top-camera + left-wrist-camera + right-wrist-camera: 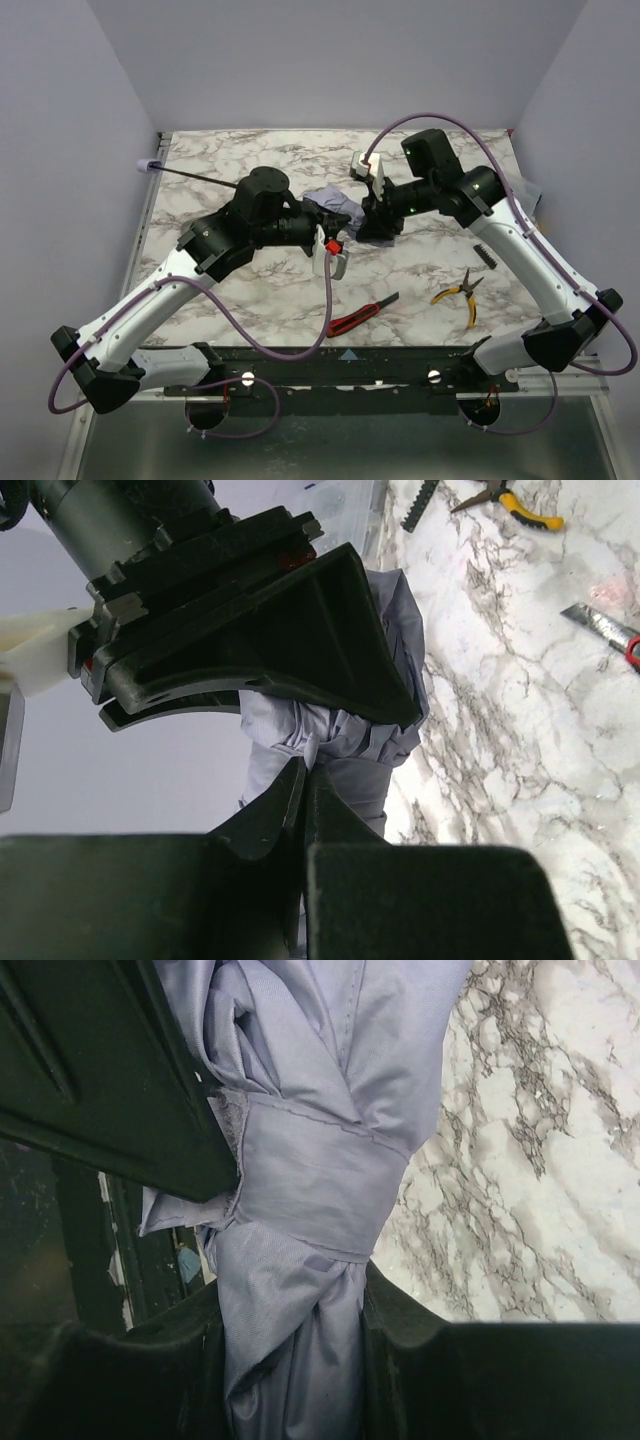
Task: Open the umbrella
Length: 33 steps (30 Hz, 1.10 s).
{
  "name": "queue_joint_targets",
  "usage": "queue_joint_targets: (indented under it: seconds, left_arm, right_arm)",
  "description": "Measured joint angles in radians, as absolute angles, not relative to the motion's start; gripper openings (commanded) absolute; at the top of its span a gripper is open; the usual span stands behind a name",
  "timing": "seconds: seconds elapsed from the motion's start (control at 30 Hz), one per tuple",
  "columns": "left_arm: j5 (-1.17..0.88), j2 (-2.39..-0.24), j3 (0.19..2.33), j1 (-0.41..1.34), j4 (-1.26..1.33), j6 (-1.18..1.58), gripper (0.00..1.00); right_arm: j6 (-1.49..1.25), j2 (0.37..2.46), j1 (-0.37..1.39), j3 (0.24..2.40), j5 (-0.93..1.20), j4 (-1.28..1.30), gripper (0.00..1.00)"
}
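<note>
Marble table (250, 300); umbrella (310, 1160) seemingly between right fingers (480, 1380).

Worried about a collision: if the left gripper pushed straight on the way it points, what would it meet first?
The umbrella: the left gripper has its shut tips right at the bunched fabric, with the right gripper's finger apparently just beyond.
</note>
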<state>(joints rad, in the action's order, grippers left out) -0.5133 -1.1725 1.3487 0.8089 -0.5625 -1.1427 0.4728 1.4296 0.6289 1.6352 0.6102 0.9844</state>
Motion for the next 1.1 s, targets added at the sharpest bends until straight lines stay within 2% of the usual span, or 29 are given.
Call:
queue_joint_targets:
  seconds: [0.13, 0.37, 0.5, 0.53, 0.63, 0.67, 0.73, 0.83, 0.9, 1.1]
  left_arm:
    - [-0.500, -1.159, 1.320, 0.822, -0.547, -1.185, 0.00]
    - [-0.475, -1.136, 1.217, 0.831, -0.588, -1.244, 0.00]
    - [-0.455, -1.143, 1.188, 0.831, -0.599, -1.258, 0.00]
    - [-0.452, -1.142, 1.185, 0.832, -0.602, -1.257, 0.09]
    - [-0.438, -1.135, 1.176, 0.830, -0.591, -1.240, 0.49]
    - [-0.437, -1.129, 1.169, 0.826, -0.589, -1.218, 0.59]
    - [-0.440, -1.110, 1.148, 0.813, -0.586, -1.156, 0.72]
    - [-0.462, -1.071, 1.127, 0.765, -0.568, -1.006, 0.77]
    - [-0.484, -1.048, 1.132, 0.709, -0.532, -0.875, 0.77]
    - [-0.536, -1.068, 1.274, 0.464, -0.379, -0.260, 0.74]
  right_arm:
    - [0.410, 1.440, 0.607, 1.636, 0.624, 0.981, 0.00]
    - [0.270, 1.509, 0.467, 1.708, 0.794, 0.945, 0.00]
    - [0.231, 1.504, 0.464, 1.710, 0.854, 0.936, 0.00]
    - [0.227, 1.504, 0.467, 1.710, 0.863, 0.933, 0.00]
    - [0.209, 1.503, 0.467, 1.707, 0.869, 0.917, 0.00]
    - [0.204, 1.501, 0.466, 1.703, 0.867, 0.902, 0.00]
    - [0.185, 1.491, 0.459, 1.685, 0.860, 0.854, 0.00]
    - [0.131, 1.457, 0.442, 1.633, 0.840, 0.761, 0.00]
    - [0.080, 1.417, 0.430, 1.570, 0.811, 0.673, 0.00]
    - [-0.054, 1.333, 0.422, 1.435, 0.727, 0.447, 0.00]
